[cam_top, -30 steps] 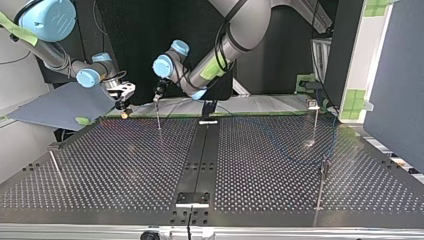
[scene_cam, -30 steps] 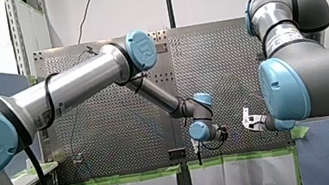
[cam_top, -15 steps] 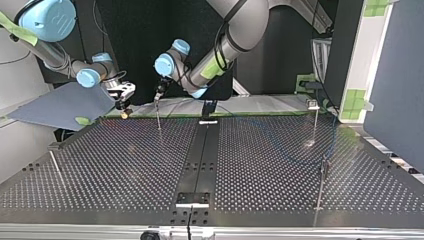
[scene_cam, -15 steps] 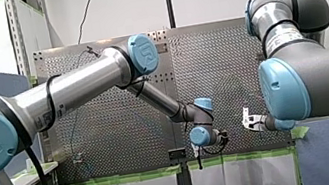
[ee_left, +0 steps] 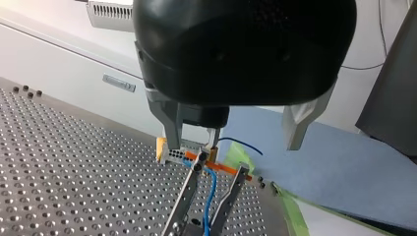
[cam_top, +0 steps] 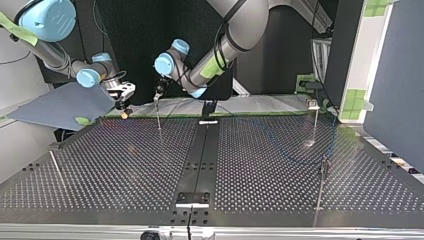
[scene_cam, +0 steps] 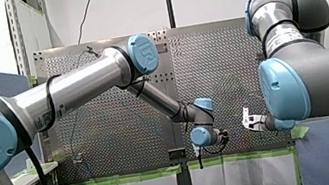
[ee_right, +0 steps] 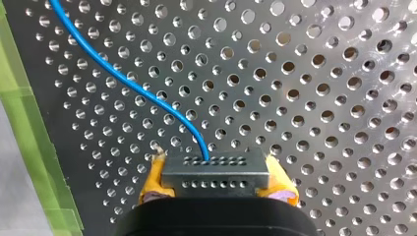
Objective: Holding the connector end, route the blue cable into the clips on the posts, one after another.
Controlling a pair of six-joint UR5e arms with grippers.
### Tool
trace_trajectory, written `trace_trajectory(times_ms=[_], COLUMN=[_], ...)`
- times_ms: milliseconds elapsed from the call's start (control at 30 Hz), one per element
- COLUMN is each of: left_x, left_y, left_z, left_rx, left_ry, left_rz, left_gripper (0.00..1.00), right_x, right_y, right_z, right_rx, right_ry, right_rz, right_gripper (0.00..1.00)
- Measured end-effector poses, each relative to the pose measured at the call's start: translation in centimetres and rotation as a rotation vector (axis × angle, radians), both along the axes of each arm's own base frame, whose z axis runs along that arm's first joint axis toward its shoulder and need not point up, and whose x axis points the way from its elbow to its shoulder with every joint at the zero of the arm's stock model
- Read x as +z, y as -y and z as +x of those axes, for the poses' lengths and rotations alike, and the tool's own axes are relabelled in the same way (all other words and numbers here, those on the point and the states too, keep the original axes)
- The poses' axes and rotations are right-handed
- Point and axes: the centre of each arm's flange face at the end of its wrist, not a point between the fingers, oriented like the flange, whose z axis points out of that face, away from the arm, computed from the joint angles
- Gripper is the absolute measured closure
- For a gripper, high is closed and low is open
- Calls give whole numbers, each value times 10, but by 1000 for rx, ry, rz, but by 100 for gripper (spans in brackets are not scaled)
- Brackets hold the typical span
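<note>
My right gripper (ee_right: pixel 215 189) is shut on the grey connector (ee_right: pixel 215 172), yellow pads on both sides. From the connector the blue cable (ee_right: pixel 147 96) runs off over the perforated table (ee_right: pixel 319 98). In the top view my right gripper (cam_top: pixel 123 105) holds it at the far left edge of the table. My left gripper (ee_left: pixel 232 146) hangs open just above a post's forked clip (ee_left: pixel 189 194), with the blue cable (ee_left: pixel 211 189) lying between the clip's prongs. The connector (ee_left: pixel 178 156) shows just beyond that clip. In the top view my left gripper (cam_top: pixel 158 93) sits over the thin post (cam_top: pixel 158 114).
More posts stand on the table: one with a clip at the top view's far right (cam_top: pixel 315 117), one nearer at the right (cam_top: pixel 321 186), and a leaning one at the left (cam_top: pixel 55 167). Slack cable (cam_top: pixel 295 159) curves across the right half. Green tape (ee_right: pixel 29 128) marks the table's edge.
My left gripper has sunk slightly in the front view, toward the post's top. My right arm has stayed still with the connector.
</note>
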Motion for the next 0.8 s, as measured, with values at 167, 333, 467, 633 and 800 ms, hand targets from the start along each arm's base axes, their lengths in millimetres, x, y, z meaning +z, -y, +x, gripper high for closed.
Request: trace_trajectory(times_ms=[167,333,467,633,800], left_x=[0,0,0,0,-1], left_y=[-2,-2,-2,-3,-3], left_z=[0,0,0,0,1], left_rx=[17,26,28,30,31], left_ry=[-1,-11,-17,-20,-21], left_rz=[7,-7,-13,-13,-13], left_gripper=[0,0,0,0,0], right_x=[0,0,0,0,-1], right_y=[0,0,-1,-1,-1], right_z=[-2,-1,0,0,0], right_rx=[-2,-1,0,1,1], right_ry=[0,-1,-1,-1,-2], right_rz=[1,3,5,5,5], right_gripper=[100,100,100,100,100])
